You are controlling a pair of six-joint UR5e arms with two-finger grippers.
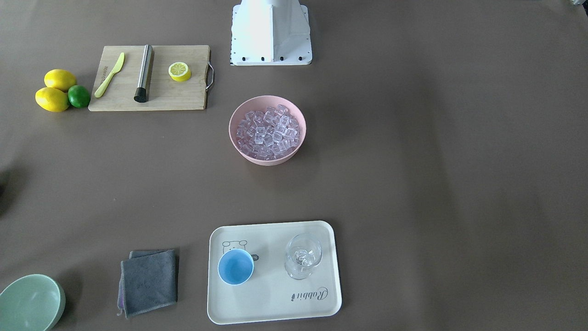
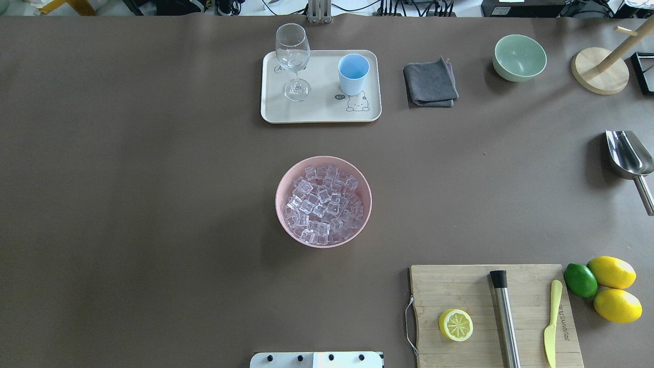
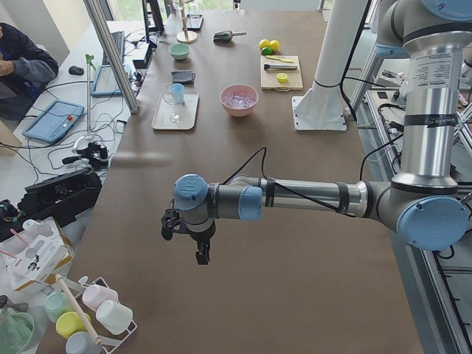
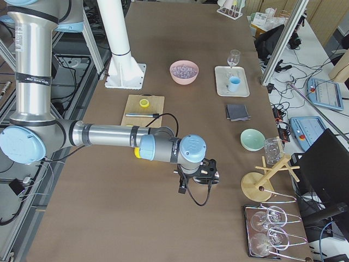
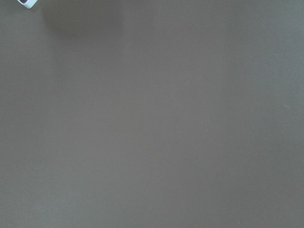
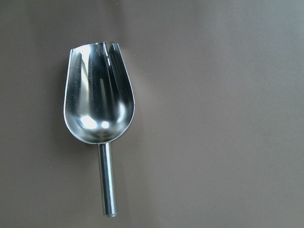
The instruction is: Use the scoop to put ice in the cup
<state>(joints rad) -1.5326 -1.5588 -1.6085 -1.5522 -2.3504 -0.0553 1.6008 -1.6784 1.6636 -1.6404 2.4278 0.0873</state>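
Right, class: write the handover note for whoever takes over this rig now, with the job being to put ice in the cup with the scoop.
Left gripper: over bare table, away from the job's things; open or shut unclear.
Right gripper: state unclear too; its wrist camera looks down on the scoop, lying untouched on the table.
Ice: all in the pink bowl.
Cup: empty, upright on the tray beside the glass.
Done: nothing. Left: grasp scoop, load ice, tip into cup.
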